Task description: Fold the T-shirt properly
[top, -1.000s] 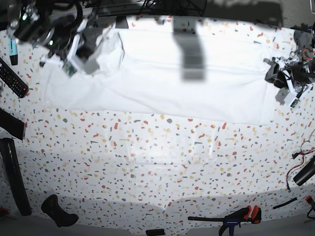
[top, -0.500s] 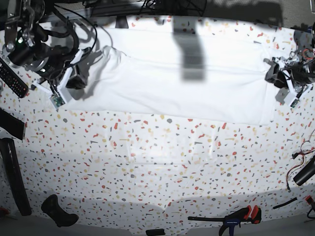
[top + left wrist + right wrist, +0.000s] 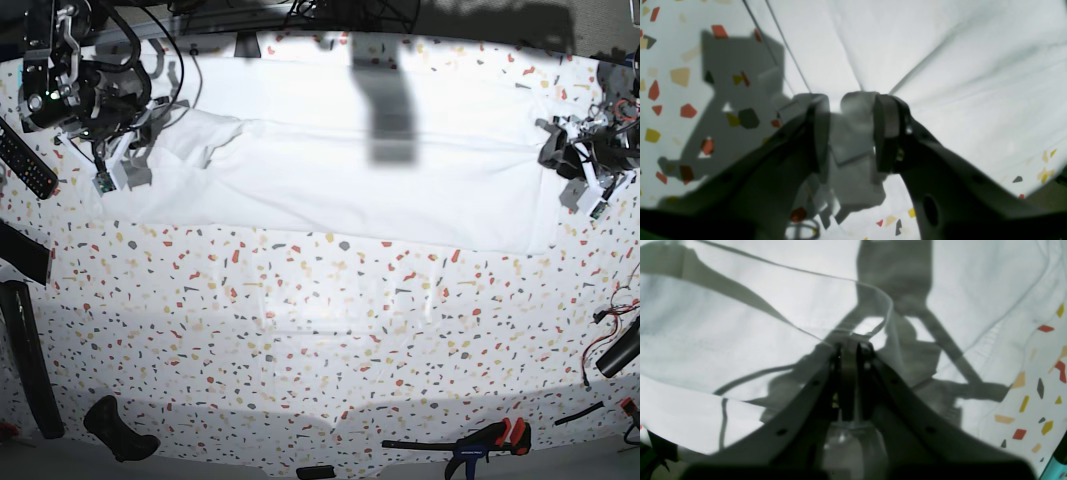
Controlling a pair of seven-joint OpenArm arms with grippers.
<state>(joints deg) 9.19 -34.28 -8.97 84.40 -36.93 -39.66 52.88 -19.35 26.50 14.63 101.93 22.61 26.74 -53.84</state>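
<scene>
The white T-shirt (image 3: 380, 190) lies as a long flat band across the far half of the speckled table (image 3: 320, 330). At its right end my left gripper (image 3: 560, 160) holds a bunched wad of the cloth. In the left wrist view that wad fills the gap of the left gripper (image 3: 851, 133), with the T-shirt (image 3: 973, 83) creasing away from it. At the left end my right gripper (image 3: 115, 170) is well above the table at a rumpled corner. The right wrist view shows the right gripper (image 3: 850, 350) with jaws nearly together and a thin hem of the T-shirt (image 3: 723, 340) lifted to its tips.
A black remote (image 3: 25, 160) lies at the left edge, with long black objects (image 3: 25, 360) below it. Along the near edge are a black handle (image 3: 118, 430) and a clamp (image 3: 480, 440). Cables (image 3: 620, 340) trail at the right. A dark shadow bar (image 3: 385, 110) crosses the shirt.
My right gripper has carried the shirt's left corner down and outward to the left, still holding it up above the table. The left arm has not moved.
</scene>
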